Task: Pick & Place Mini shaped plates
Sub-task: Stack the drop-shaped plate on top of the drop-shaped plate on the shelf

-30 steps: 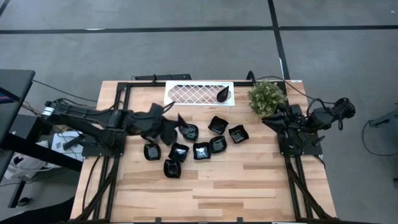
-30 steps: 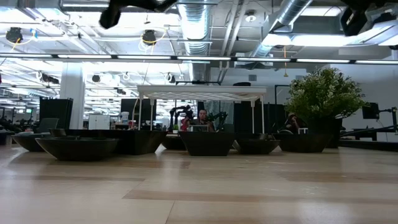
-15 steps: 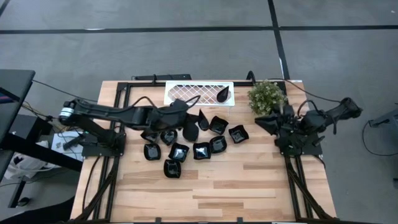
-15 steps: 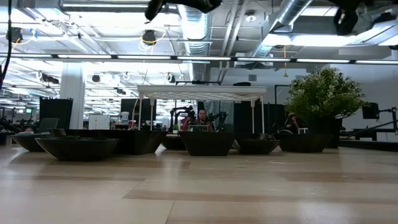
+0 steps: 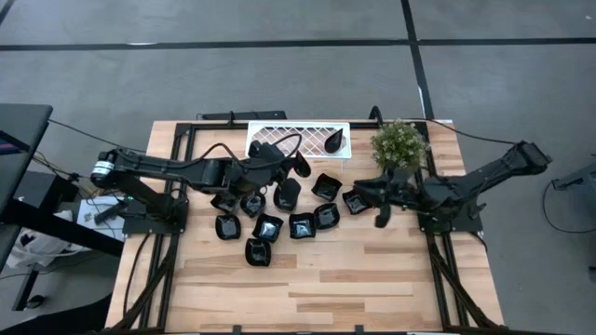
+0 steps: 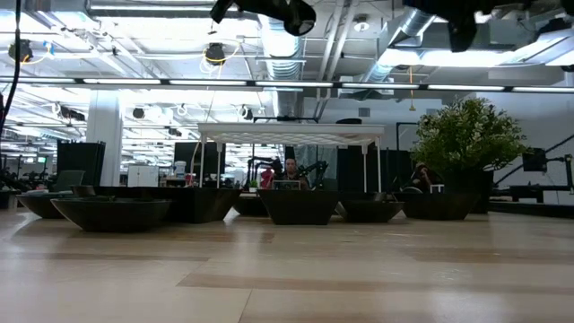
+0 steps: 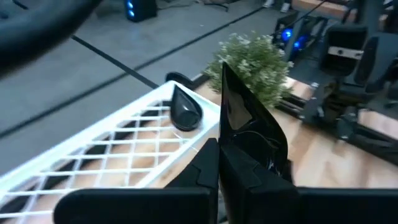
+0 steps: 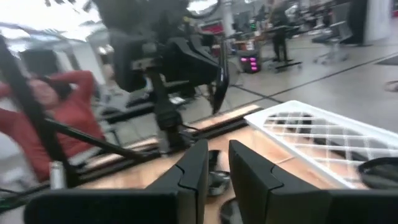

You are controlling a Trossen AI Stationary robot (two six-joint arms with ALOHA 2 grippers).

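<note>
The left gripper [image 5: 296, 168] is clamped on 1 mini shaped plate [image 7: 249, 134], held on edge above the tabletop just in front of the white lattice tray [image 5: 270, 140] at the back edge. Another plate [image 5: 333, 141] lies in the tray's right end. The right gripper [image 5: 380, 216], fingers narrowly apart and empty, hovers beside the plates clustered mid-table [image 5: 301, 225].
</note>
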